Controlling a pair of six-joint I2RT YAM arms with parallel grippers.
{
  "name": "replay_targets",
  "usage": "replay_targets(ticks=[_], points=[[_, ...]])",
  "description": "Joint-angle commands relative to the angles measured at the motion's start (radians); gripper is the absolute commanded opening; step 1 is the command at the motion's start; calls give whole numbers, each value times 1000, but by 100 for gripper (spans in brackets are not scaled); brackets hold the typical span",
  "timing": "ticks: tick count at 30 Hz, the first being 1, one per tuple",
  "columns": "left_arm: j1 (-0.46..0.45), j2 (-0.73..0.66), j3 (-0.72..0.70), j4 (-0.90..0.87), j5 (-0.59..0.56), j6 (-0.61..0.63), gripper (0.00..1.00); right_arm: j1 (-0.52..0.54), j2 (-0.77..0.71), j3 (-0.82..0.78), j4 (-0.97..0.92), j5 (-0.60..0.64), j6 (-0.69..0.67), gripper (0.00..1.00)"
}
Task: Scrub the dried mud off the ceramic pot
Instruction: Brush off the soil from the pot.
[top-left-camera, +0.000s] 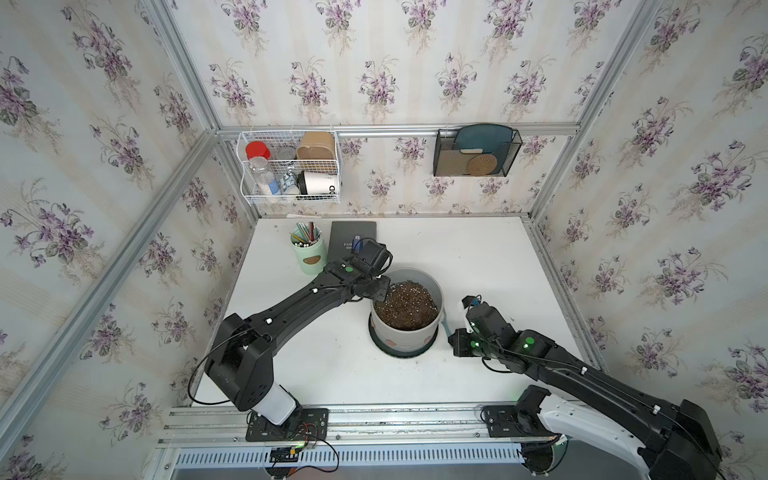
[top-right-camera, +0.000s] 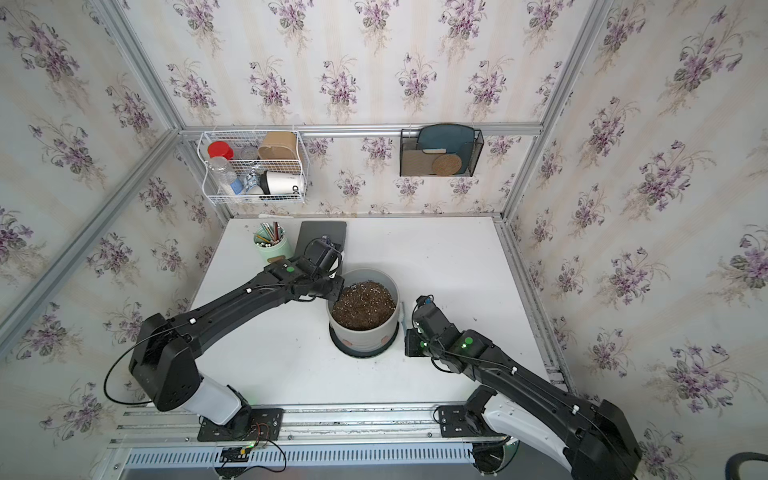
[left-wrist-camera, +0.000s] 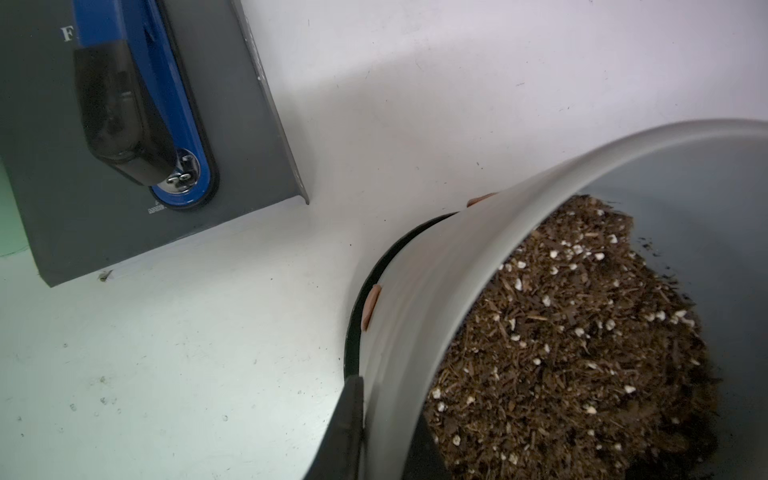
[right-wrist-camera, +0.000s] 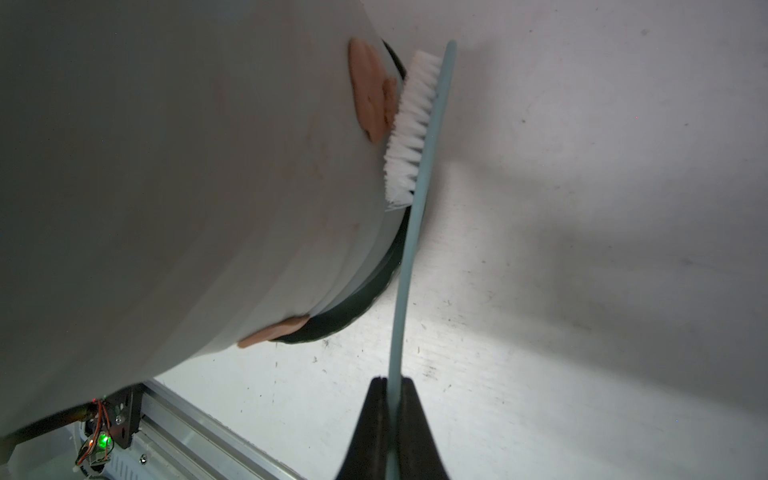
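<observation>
The light grey ceramic pot (top-left-camera: 405, 334) (top-right-camera: 361, 334), filled with dark speckled soil, stands on a dark saucer (top-left-camera: 401, 352) mid-table in both top views. Dried mud shows as reddish-brown blobs low on its wall (top-left-camera: 390, 344) (left-wrist-camera: 371, 305) (right-wrist-camera: 370, 91). My left gripper (left-wrist-camera: 388, 436) (top-left-camera: 380, 293) is shut on the pot's rim, with one finger outside the wall and one over the soil. My right gripper (right-wrist-camera: 392, 386) is shut on the light blue handle of a brush (right-wrist-camera: 411, 124) (top-left-camera: 445, 325). The brush's white bristles press the pot wall right beside a mud blob.
A mint green pencil cup (top-left-camera: 308, 253) and a dark book (top-left-camera: 353, 235) sit behind the left arm. A blue-and-black object (left-wrist-camera: 183, 137) lies on the book. A wire basket (top-left-camera: 291, 166) and a black mesh holder (top-left-camera: 476, 151) hang on the back wall.
</observation>
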Motion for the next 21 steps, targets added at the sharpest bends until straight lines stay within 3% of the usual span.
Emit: replay_targets(ticks=[1,11,21], points=[[0,-1,10,57,13,-16,0,1,-15,10,48,-45,-23,0],[0,-7,8,48,4,-9,0,0,-97,52,-20,83,16,0],[0,-14,-2,45,-11,-1,0,-32,-66,79,-135,206,56,0]])
